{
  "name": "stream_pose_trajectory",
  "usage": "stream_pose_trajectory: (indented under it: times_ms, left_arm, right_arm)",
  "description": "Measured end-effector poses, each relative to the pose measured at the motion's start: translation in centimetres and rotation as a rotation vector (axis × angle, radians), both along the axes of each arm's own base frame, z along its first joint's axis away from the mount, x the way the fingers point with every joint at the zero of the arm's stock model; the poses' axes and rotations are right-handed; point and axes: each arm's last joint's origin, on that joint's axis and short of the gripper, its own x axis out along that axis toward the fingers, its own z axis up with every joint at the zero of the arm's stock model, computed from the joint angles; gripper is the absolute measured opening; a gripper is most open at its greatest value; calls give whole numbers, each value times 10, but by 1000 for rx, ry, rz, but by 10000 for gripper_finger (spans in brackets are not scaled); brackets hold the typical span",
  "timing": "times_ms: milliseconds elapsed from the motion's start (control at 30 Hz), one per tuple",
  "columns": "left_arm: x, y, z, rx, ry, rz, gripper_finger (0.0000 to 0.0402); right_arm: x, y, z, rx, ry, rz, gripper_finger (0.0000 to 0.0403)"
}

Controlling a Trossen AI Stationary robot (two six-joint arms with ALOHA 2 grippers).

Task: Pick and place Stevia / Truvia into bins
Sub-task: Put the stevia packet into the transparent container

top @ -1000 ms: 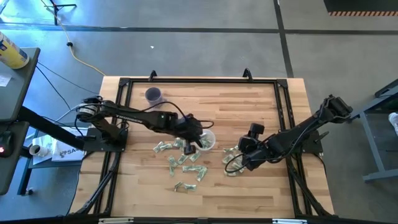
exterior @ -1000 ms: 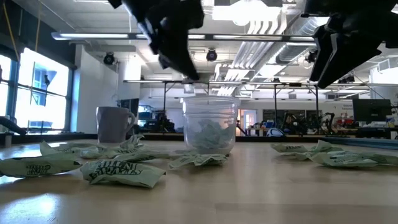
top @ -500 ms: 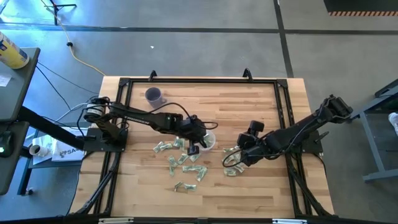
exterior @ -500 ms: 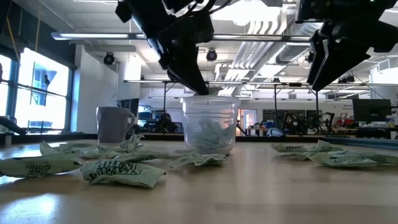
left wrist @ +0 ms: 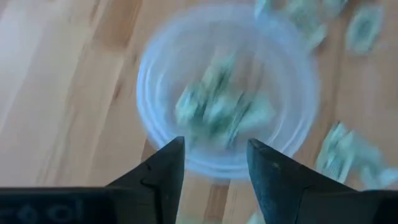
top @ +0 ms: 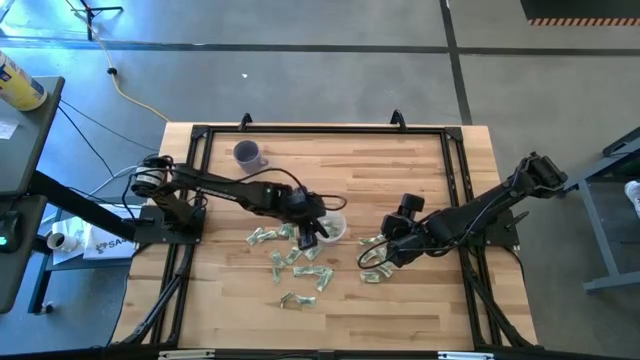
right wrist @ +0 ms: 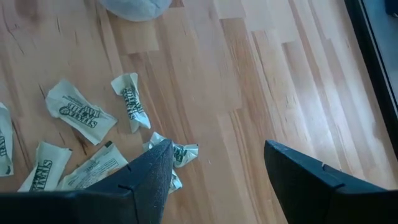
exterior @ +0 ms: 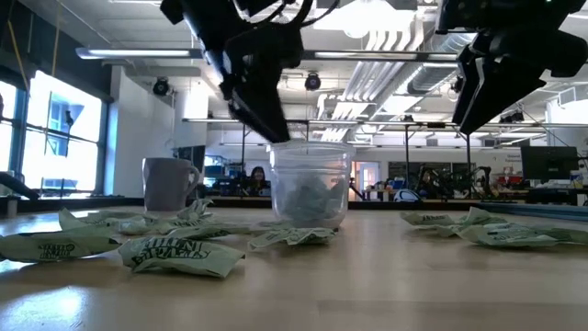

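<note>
While the left tool [left wrist: 211, 171] hangs open and empty over the cup [top: 331, 227], a careless retreat could tip it, spilling sachets [left wrist: 217, 109].

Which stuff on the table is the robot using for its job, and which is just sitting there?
For the job:
- green and white sachets, loose on the table and some in the cup
- clear cup
- left end effector, open above the cup
- right end effector, open above more sachets

Just lying about:
- purple mug
</note>
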Motion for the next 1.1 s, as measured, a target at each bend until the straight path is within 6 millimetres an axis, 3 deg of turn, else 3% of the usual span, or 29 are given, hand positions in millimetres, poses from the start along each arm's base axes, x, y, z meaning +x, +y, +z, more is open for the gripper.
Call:
stream_pose_trajectory:
  times_ms: [267, 467, 633, 733, 867, 1100]
  left_arm:
    - [-27, 3, 10, -37, 138, 167, 174]
    - [-35, 4, 27, -29, 85, 186, 173]
    - [-44, 5, 2, -32, 102, 222, 179]
    - [-54, 6, -18, -132, 150, 355, 179]
    - [-57, 4, -25, -226, 155, 477, 179]
    - [-52, -1, -34, -206, 149, 534, 179]
  right_arm:
    - [6, -13, 0, -28, 18, -4, 244]
    - [8, -22, 3, -48, 9, -27, 244]
    - [8, -30, -2, -29, 22, -68, 244]
    - [5, -35, -10, 52, 42, -126, 244]
    - [4, -34, -13, 77, 52, -139, 244]
    - [10, -42, -12, 70, 3, -167, 244]
